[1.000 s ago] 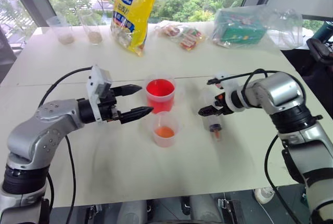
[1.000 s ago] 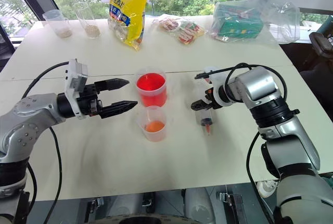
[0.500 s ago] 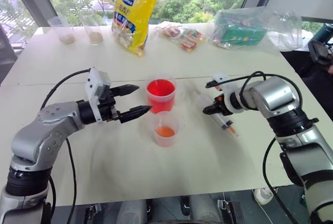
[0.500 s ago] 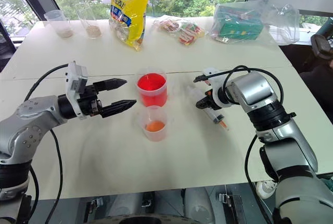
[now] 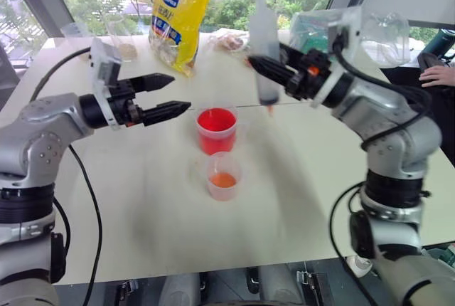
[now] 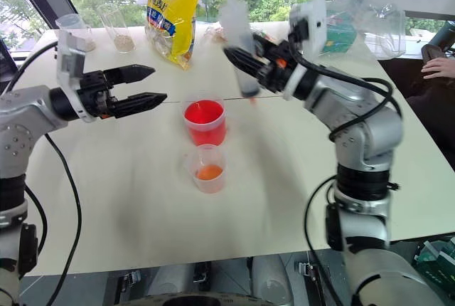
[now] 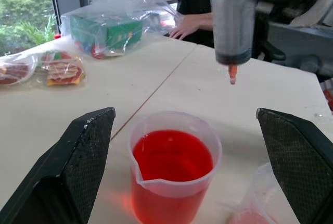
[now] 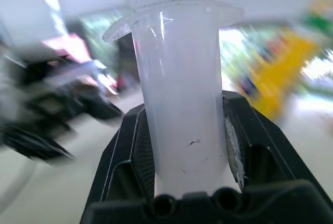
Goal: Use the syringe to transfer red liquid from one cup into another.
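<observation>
Table (image 5: 142, 206) front half bare, open room around both cups; clutter sits along far edge: yellow bag (image 5: 179, 14), snack packets (image 7: 62, 67), green box in clear plastic (image 7: 106, 28), two clear cups with brown grains (image 6: 122, 34) at far left corner. A person's hand (image 5: 437, 75) rests at the right edge.

Right gripper (image 5: 266, 70) raised above table, fingers clamped on the syringe (image 5: 264, 53), held upright, orange-red tip down, up in the air to the right of the larger cup. Syringe motion-blurred; contents hard to tell, top cut off in left wrist view.

Left gripper (image 5: 165, 95) in the air left of the larger cup, fingers spread wide, holding nothing.

Larger cup (image 5: 217, 129) mid-table with bright red liquid (image 7: 171, 156), well filled. Smaller cup (image 5: 223, 176) just in front of it, shallow orange-red at bottom.
</observation>
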Motion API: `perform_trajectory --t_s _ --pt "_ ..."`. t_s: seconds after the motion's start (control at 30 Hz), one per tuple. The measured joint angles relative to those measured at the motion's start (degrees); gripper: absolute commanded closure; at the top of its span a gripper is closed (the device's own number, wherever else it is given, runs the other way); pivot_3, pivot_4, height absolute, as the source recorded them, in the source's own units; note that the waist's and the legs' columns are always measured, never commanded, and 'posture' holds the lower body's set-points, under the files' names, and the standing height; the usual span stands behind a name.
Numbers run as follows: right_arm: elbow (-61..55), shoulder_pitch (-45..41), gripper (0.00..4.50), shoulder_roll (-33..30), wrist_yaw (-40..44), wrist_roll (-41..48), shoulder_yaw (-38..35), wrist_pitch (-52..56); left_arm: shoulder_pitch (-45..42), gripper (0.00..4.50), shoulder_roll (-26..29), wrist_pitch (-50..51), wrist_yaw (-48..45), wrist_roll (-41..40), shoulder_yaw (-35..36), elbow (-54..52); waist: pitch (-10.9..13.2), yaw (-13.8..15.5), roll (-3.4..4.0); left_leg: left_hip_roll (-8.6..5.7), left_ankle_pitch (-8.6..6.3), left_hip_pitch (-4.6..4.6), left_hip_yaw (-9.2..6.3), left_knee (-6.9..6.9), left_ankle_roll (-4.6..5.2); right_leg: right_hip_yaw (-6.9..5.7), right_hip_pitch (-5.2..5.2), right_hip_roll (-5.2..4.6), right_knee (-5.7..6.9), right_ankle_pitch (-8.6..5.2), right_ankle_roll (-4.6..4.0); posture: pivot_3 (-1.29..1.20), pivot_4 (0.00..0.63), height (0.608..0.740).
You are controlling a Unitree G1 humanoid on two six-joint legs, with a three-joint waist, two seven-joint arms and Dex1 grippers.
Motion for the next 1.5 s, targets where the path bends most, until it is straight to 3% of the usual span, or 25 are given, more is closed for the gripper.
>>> perform_trajectory --t_s 0.2,0.67,1.2,1.5 --pt "9.4 2.03 3.06 8.33 4.23 -2.45 6.0 -14.36 -2.65 0.0 -0.01 2.05 -1.19 -0.28 -0.42 0.03 0.01 0.36 -0.01 -0.07 0.0 -0.06 0.0 0.01 0.0 -0.01 0.02 -0.09 -0.02 0.0 -0.01 0.0 0.15 0.74" --pt "29.29 7.13 3.06 12.76 8.67 -11.55 10.6 -36.08 -10.08 0.0 -4.51 4.65 -3.14 -2.33 -3.01 -0.1 0.02 -0.14 0.02 -0.04 0.11 0.0 -0.02 0.0 -0.19 0.0 -0.03 -0.07 0.16 0.0 -0.01 0.0 0.15 0.74" --pt "34.21 7.25 3.06 13.7 8.8 -14.61 11.29 -40.22 -11.55 0.0 -8.26 2.26 -3.99 1.15 -7.12 2.2 0.02 -0.12 0.02 -0.05 0.14 0.03 -0.06 0.01 -0.24 0.02 -0.16 -0.08 0.52 -0.01 -0.02 0.0 0.15 0.74" --pt "34.3 7.24 3.06 13.28 9.31 -14.64 11.22 -40.22 -10.69 0.0 -4.03 3.75 -5.23 -0.07 -4.14 2.02 0.03 -0.15 0.03 -0.03 0.15 0.02 -0.05 0.01 -0.25 0.04 -0.22 -0.07 0.56 -0.02 -0.04 0.0 0.15 0.74"
